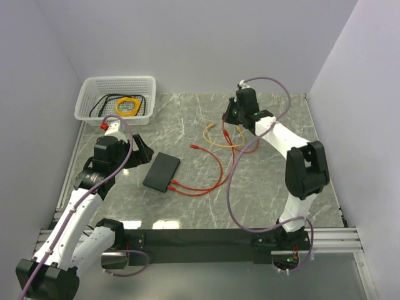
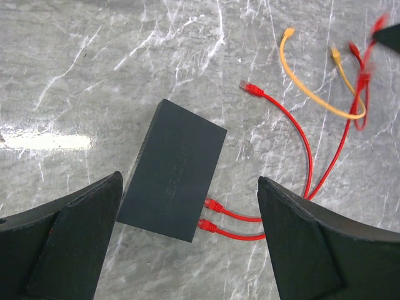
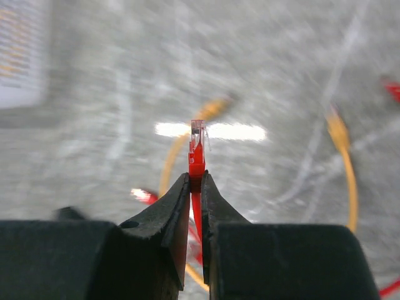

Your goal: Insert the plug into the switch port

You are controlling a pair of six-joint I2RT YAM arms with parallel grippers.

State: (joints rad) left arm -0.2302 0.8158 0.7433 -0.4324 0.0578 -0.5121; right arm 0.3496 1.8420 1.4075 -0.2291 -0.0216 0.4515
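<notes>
The right gripper (image 3: 195, 186) is closed on the plug (image 3: 197, 147): its two fingers pinch the red boot, the clear tip stands free above the fingertips, and the red cord goes down between them. In the top view this arm is over the far middle of the table, near the loose yellow cord (image 1: 219, 139) and well apart from the switch (image 1: 161, 172), which lies flat nearer to the left arm. The left gripper (image 2: 189, 182) hangs above the switch with its fingers spread wide and holds nothing. Two other red connectors (image 2: 212, 204) already sit in the lower-right edge of the switch, so the switch port should be on this same edge, but a free socket is too small for me to see. I judge that the pick-up is done and that carrying the plug to the switch is the step in hand. The next move calls for bringing the plug low and level to that edge, turning its tip toward a free socket beside the two occupied ones, then pushing straight in; the box looks light and may slide, so the left gripper could perhaps steady it
</notes>
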